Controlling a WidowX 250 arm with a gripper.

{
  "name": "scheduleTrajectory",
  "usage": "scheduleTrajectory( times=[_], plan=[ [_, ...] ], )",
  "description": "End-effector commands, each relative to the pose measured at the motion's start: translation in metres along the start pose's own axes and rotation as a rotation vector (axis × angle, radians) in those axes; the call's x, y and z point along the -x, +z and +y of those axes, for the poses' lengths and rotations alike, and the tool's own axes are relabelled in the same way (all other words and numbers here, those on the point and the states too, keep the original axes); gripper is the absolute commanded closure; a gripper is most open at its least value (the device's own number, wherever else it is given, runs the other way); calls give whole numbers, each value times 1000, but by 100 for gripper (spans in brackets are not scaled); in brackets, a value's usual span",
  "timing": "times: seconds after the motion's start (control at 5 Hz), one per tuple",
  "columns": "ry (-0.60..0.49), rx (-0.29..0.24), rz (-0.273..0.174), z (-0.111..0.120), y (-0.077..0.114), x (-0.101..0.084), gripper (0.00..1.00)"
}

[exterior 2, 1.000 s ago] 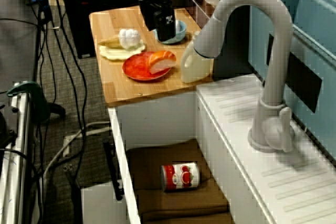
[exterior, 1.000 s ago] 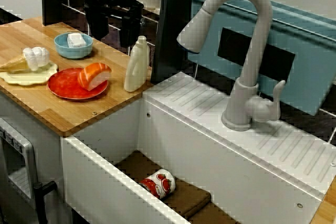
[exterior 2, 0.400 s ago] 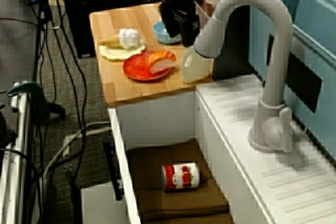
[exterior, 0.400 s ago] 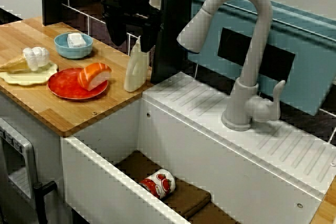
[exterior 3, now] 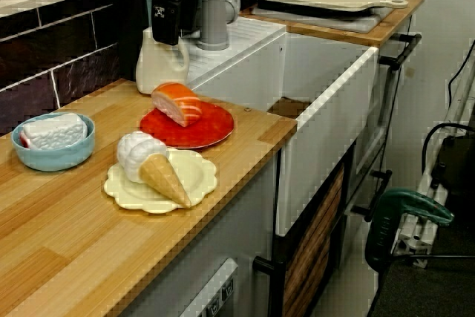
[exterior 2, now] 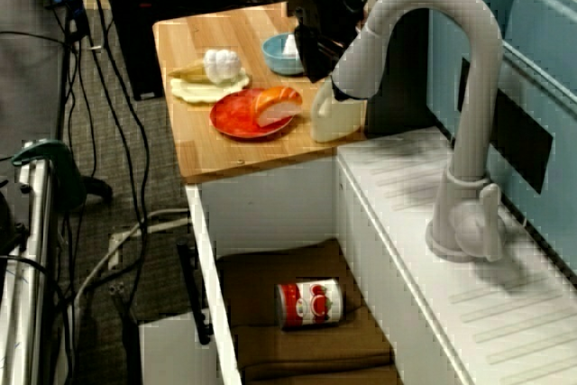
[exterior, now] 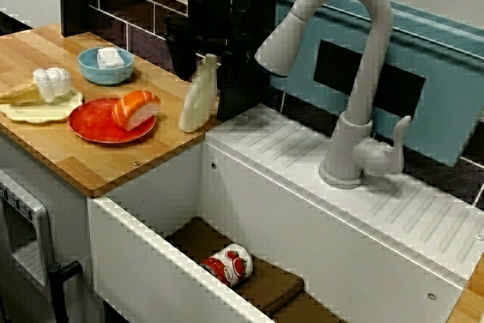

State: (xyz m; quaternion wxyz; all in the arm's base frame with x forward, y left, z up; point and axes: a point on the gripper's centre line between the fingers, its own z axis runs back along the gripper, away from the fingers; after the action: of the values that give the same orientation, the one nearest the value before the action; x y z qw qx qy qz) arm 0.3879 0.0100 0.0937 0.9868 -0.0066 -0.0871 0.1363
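Note:
My black gripper (exterior: 206,49) hangs over the back of the wooden counter (exterior: 83,158), its fingers down on either side of the neck of a cream plastic bottle (exterior: 196,104). The jaws look apart, and I cannot tell if they touch the bottle. The bottle leans a little toward the sink. Seen from above the tap, the gripper (exterior 2: 317,50) covers the top of the bottle (exterior 2: 335,120). Along the counter, the gripper (exterior 3: 173,18) sits right above the bottle (exterior 3: 159,64). A red plate (exterior: 92,126) with a salmon sushi piece (exterior: 135,108) lies just left of the bottle.
A blue bowl (exterior: 106,71) and a cream plate with an ice-cream cone (exterior: 44,87) share the counter. A black post (exterior: 253,28) stands behind the bottle. Right of it rise the grey tap (exterior: 355,73) and a blue bin (exterior: 446,73). A red can (exterior: 229,265) lies in the sink.
The gripper has travelled right along the back of the counter, from near the blue bowl to over the bottle, and come down around its neck. The bottle's top has tipped slightly right.

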Motion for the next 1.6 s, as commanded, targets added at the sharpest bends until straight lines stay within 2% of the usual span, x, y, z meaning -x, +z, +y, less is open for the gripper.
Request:
scheduleTrajectory(
  times=[0.0, 0.2, 0.6, 0.8, 1.4],
  plan=[
    [-22, -17, -28, -4, 1, -15, 0],
    [-4, -30, -47, 2, -6, -10, 100],
    [-18, -19, -30, 14, 4, -2, 100],
    [-17, 7, 7, 25, 14, 3, 100],
    [-17, 107, 12, 68, 59, 18, 100]
  ],
)
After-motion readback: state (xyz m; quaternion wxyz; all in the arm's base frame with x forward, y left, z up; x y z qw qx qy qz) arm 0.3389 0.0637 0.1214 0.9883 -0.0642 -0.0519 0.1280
